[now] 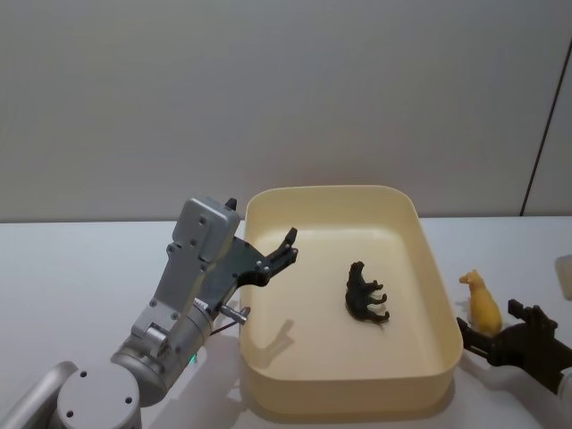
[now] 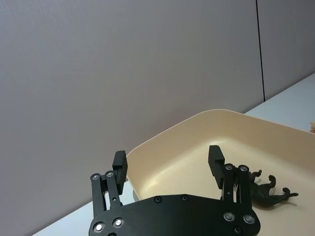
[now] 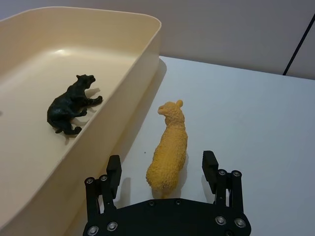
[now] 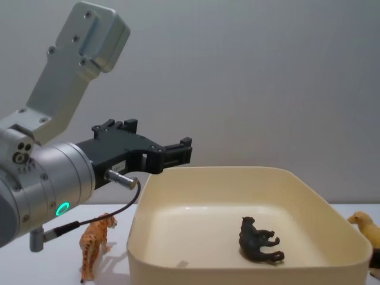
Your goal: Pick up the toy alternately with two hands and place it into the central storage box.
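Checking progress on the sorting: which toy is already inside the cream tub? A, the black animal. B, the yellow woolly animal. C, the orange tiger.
A: the black animal lies inside the tub; the tiger stands on the table to its left, the yellow animal to its right between the right gripper's open fingers.

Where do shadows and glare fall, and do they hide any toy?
Head view: the left gripper, over the storage box rim, throws a soft shadow on the box floor, clear of the black animal toy. Right wrist view: highlight on the box floor; the yellow llama toy between the open jaws of the right gripper is evenly lit.
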`<state>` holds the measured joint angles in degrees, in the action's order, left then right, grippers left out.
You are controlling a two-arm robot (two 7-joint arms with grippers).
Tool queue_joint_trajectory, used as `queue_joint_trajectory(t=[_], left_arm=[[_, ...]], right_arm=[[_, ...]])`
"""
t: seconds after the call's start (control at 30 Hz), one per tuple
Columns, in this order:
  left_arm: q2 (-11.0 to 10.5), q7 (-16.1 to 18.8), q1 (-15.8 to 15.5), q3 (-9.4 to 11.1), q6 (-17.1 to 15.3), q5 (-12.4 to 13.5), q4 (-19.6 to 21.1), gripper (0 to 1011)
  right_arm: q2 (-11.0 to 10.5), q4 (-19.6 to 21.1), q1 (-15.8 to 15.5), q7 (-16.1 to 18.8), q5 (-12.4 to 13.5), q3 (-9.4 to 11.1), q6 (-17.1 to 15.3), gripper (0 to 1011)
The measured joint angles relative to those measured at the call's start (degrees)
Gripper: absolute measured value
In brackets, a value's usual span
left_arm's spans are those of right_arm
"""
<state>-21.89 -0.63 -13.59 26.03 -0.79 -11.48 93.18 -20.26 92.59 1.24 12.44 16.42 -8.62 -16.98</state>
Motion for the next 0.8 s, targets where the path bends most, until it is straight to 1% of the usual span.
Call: queue_joint_trajectory(t=[0.07, 0.3, 0.33, 0.37, 0.47, 0.5, 0.53, 0.57, 0.6, 0.7, 0.77, 0.8], left_arm=[[0.0, 0.0, 0.0, 0.0, 0.0, 0.0, 0.0, 1001], [0.0, 0.0, 0.0, 0.0, 0.0, 0.0, 0.0, 1000], [0.0, 0.0, 0.0, 0.0, 0.0, 0.0, 0.0, 1000], [0.0, 0.0, 0.0, 0.0, 0.0, 0.0, 0.0, 1000], [0.0, 0.0, 0.0, 0.0, 0.0, 0.0, 0.0, 1001], [0.0, 0.0, 0.0, 0.0, 0.0, 0.0, 0.0, 1001], [0.0, 0.0, 0.0, 0.0, 0.0, 0.0, 0.0, 1001], [0.0, 0.0, 0.0, 0.0, 0.0, 0.0, 0.0, 1001], [0.0, 0.0, 0.0, 0.0, 0.0, 0.0, 0.0, 1000], [0.0, 0.0, 0.0, 0.0, 0.0, 0.0, 0.0, 1001], [0.0, 0.0, 0.0, 0.0, 0.0, 0.0, 0.0, 1001], [0.0, 0.0, 0.0, 0.0, 0.0, 0.0, 0.0, 1001]], right_arm=[[0.4, -0.6, 0.5, 0.0, -0.7, -0.3, -0.1, 996], [1.1, -2.1, 1.6, 0.0, -2.1, -1.0, -0.3, 855], [1.2, -2.3, 1.8, 0.0, -2.3, -1.1, -0.3, 822], [1.3, -2.4, 1.9, 0.0, -2.4, -1.1, -0.3, 767], [1.4, -2.6, 2.1, 0.0, -2.7, -1.2, -0.4, 712], [1.5, -2.7, 2.2, 0.0, -2.7, -1.3, -0.4, 653], [1.5, -2.8, 2.3, 0.0, -2.9, -1.3, -0.4, 634], [1.6, -3.0, 2.4, 0.0, -3.0, -1.4, -0.4, 594], [1.6, -3.0, 2.4, 0.0, -3.0, -1.4, -0.4, 594], [1.7, -3.1, 2.5, 0.0, -3.1, -1.5, -0.4, 475], [1.7, -3.1, 2.5, -0.1, -3.1, -1.5, -0.3, 436], [1.7, -3.1, 2.4, -0.2, -3.1, -1.4, -0.1, 386]])
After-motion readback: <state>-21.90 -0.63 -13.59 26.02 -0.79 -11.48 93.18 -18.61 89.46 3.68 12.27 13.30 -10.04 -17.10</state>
